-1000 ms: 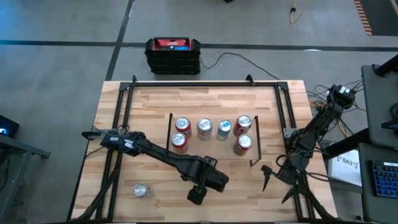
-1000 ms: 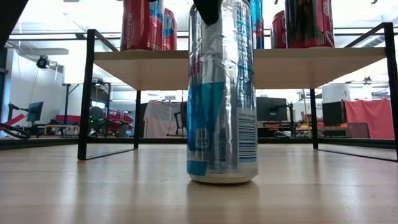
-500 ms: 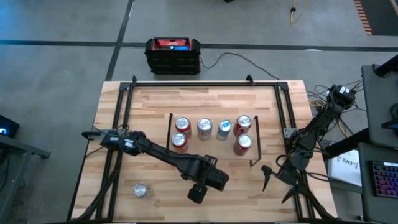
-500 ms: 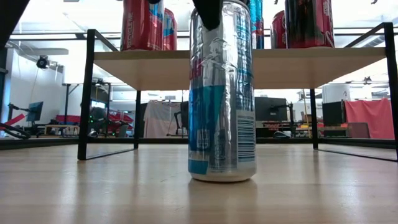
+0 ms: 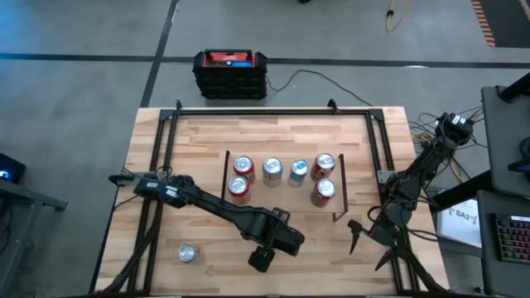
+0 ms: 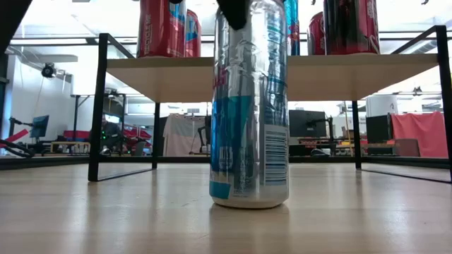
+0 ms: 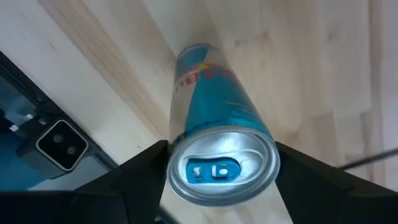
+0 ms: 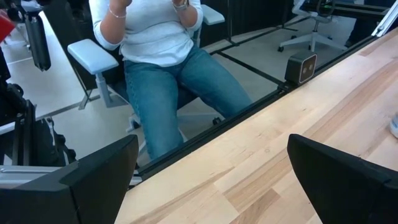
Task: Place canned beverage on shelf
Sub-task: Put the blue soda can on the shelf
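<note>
**Left hand around a blue-and-silver can on the desk**

The left hand (image 7: pixel 221 186) sits at the near middle of the desk (image 5: pixel 207 141), pointing down over an upright blue-and-silver can (image 6: pixel 249 106). In the left wrist view its two dark fingers (image 7: pixel 134 180) flank the can's top on either side, right at the rim; whether they press on it or merely bracket it cannot be told. In the low view the can's base appears to rest on the desk, with the dark hand just over its top edge.

The shelf (image 5: pixel 286 156) stands just beyond the can, toward the middle of the desk. On its board stand six cans: four red ones (image 5: pixel 240 189), a silver one (image 5: pixel 272 170) and a blue-topped one (image 5: pixel 298 171). The can at the left hand lies in front of the shelf, off it.

A further silver can (image 5: pixel 188 252) stands alone near the desk's front left corner.

The right hand (image 5: pixel 358 234) waits at the desk's right front edge, fingers spread wide and holding nothing. Beyond it a seated person (image 8: pixel 158 56) shows.
</note>
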`<move>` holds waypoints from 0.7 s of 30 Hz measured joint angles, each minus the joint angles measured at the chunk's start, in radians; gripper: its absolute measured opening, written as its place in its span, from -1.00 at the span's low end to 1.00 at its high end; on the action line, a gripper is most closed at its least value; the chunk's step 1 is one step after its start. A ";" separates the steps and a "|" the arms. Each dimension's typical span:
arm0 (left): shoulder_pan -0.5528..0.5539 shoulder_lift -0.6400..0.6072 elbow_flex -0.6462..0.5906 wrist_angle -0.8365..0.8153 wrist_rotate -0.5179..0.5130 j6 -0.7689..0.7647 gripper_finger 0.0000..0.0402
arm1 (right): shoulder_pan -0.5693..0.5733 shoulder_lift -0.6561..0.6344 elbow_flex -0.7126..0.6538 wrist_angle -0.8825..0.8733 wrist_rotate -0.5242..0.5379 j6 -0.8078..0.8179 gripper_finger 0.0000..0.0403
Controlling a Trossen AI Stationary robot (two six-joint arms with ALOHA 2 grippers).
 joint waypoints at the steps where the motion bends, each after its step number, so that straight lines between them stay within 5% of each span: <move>1: 0.000 0.000 0.000 0.010 0.001 0.018 0.31 | 0.000 0.000 0.000 0.000 0.000 0.001 0.99; 12: 0.000 0.000 0.000 0.069 0.017 0.108 0.38 | 0.000 0.000 0.000 0.000 0.000 0.001 0.99; 21: 0.007 0.000 0.000 0.070 -0.003 0.414 0.39 | 0.000 0.000 0.000 0.000 0.000 0.001 0.99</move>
